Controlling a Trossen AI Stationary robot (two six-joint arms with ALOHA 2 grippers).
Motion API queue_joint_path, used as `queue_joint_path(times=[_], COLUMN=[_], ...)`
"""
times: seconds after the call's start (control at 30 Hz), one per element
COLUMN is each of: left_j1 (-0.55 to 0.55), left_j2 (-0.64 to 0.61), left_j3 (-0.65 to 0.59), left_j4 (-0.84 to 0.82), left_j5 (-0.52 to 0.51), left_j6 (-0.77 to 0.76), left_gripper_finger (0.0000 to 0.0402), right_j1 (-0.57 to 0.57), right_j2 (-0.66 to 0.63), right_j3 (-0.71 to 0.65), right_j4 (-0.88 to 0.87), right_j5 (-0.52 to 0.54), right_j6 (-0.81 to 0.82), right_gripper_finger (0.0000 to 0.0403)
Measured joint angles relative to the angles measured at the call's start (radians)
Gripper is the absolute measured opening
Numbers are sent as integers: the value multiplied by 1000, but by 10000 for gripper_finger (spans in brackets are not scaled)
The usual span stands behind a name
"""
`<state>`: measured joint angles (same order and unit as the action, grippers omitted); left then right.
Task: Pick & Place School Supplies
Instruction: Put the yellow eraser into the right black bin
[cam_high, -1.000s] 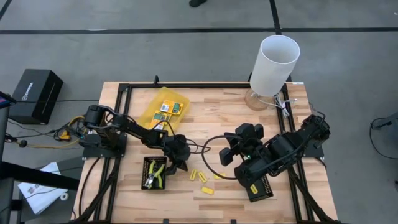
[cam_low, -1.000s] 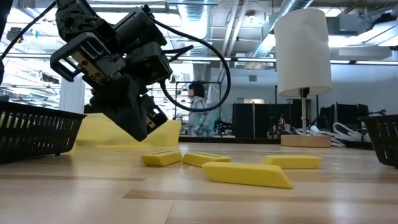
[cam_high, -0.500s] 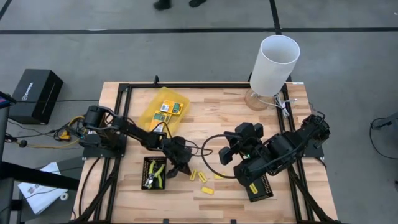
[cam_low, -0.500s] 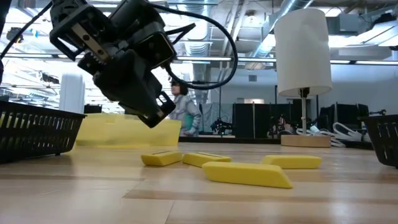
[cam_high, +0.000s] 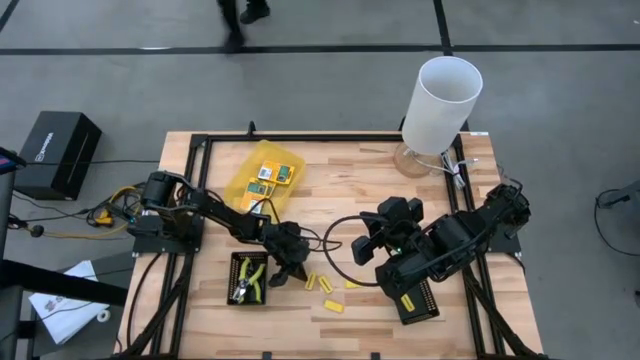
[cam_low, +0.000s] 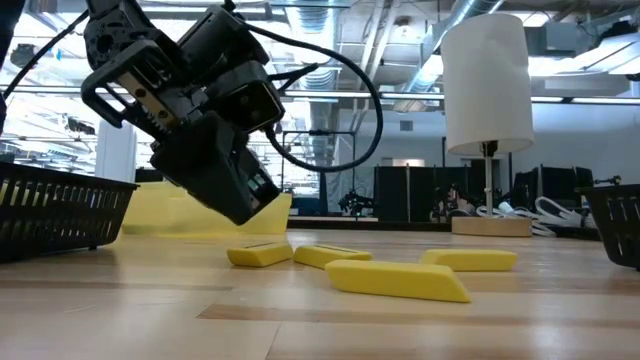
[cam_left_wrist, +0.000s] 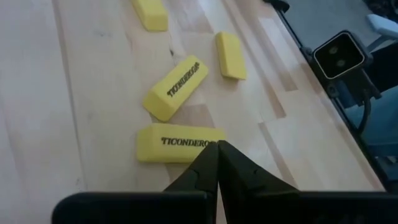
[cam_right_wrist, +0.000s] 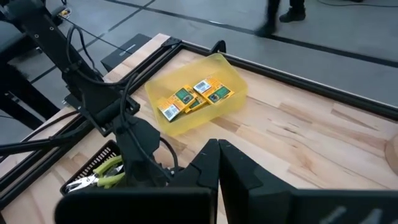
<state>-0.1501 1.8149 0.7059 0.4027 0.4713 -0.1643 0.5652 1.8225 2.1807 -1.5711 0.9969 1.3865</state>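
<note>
Since half a second ago we see the left gripper (cam_high: 283, 270) shift slightly, low over the worktop (cam_high: 340, 200), its fingers pressed together and holding nothing; the erasers have not shifted.

4 yellow erasers lie loose near the worktop's front edge, about midway along it. The nearest eraser (cam_left_wrist: 179, 143) sits just ahead of the left gripper's closed fingertips, almost touching them in the left wrist view. Its long axis runs across the line the fingers point along, so we judge the jaws must open and straddle its short width. A second eraser (cam_left_wrist: 176, 88) lies just beyond it, angled, and 2 more (cam_left_wrist: 231, 55) sit farther off.

The left arm is clearly the nearer one. The right gripper (cam_high: 372, 244) waits toward the right side of the worktop, also pinched shut on nothing, beside the right black tray (cam_high: 418, 303) that already holds 1 yellow piece.

The plier-like tool (cam_high: 250, 282) rests in the left black tray (cam_high: 240, 262), just beside the left gripper. The packets (cam_high: 270, 175) lie in the translucent yellow container (cam_high: 243, 185) toward the back left corner.
</note>
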Motion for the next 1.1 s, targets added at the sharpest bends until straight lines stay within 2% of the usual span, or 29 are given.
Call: queue_joint_path(times=[0.63,0.93,1.1], left_j1=[1,2,14], left_j2=[0,96,100], left_j3=[0,28,37], left_j4=[19,57,56], left_j5=[-32,-9,4], left_j6=[10,-4,0], left_gripper_finger=[0,0,0], right_j1=[-12,-12,-11], right_j2=[0,0,0], right_j3=[0,0,0], right_j4=[2,8,8], right_j5=[-1,-2,-21], right_j6=[-7,-9,-9], right_gripper_finger=[0,0,0])
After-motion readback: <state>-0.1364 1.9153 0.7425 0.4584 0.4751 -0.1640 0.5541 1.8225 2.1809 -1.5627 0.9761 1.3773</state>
